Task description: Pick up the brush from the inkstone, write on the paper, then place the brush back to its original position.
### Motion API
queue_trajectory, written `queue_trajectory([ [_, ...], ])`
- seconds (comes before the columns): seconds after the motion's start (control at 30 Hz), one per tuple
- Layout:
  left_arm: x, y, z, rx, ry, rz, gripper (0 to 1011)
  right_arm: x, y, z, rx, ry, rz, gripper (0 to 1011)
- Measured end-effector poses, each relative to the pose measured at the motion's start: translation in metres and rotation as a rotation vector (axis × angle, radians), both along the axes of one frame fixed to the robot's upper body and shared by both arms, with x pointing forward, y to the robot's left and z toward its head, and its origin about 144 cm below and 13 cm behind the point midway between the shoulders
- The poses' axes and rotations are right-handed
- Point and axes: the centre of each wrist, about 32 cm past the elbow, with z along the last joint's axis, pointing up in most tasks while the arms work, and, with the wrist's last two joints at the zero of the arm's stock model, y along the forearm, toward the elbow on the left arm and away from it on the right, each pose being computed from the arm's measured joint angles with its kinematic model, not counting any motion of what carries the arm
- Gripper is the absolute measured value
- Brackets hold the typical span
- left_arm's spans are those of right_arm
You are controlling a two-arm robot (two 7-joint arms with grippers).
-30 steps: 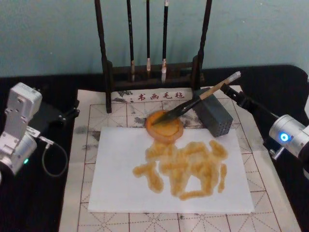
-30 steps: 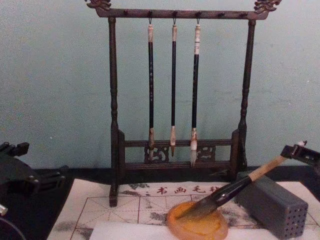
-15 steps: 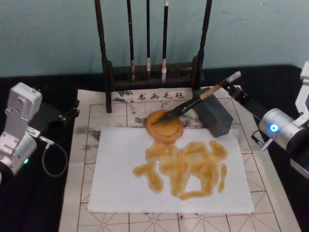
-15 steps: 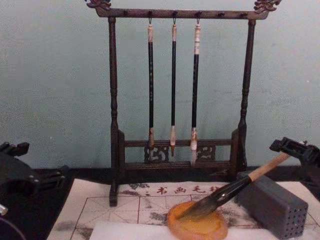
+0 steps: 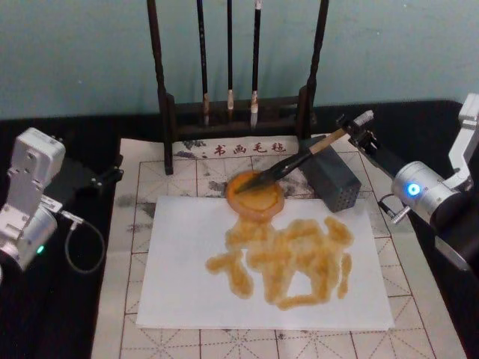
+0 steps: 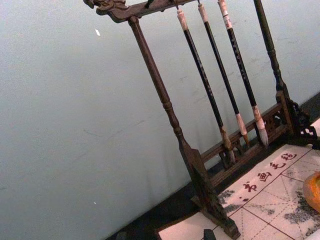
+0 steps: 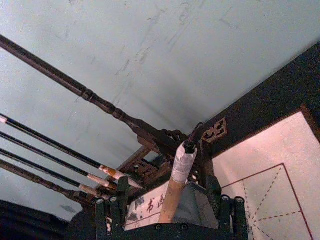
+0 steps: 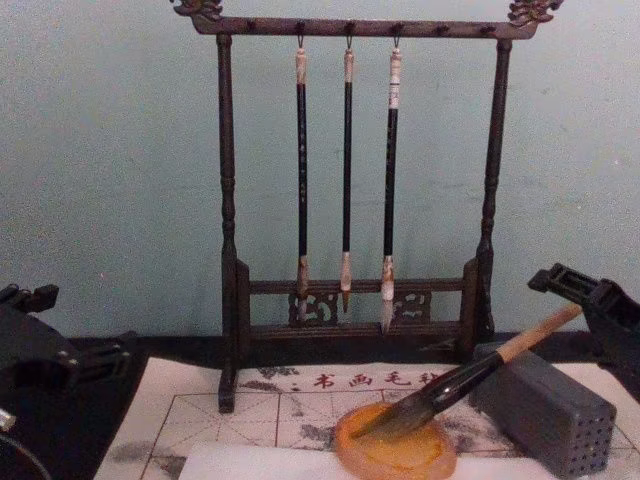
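Right wrist view: my right pincer [image 7: 167,207] stands open, straddling the tan end of the brush [image 7: 182,160]. If I clip it moving in, the brush could roll off the grey block [image 5: 334,183], dragging its tuft out of the orange dish [image 5: 254,200] onto the paper [image 5: 187,284]. My left pincer [image 5: 112,176] sits parked far left.

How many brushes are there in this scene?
4. Three thin brushes hang side by side on the wooden rack: left, middle and right. One thick brush rests its tuft in the orange inkstone, its shaft leaning on the grey block.
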Motion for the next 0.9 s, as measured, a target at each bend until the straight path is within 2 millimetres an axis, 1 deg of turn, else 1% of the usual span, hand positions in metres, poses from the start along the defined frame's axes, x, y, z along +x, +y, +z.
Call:
queue_trajectory([
  [0.9,0.0,0.0,0.0,0.0,0.0,0.0,1001,0.009,0.011,-0.002,0.008,0.018,-0.003,1002],
])
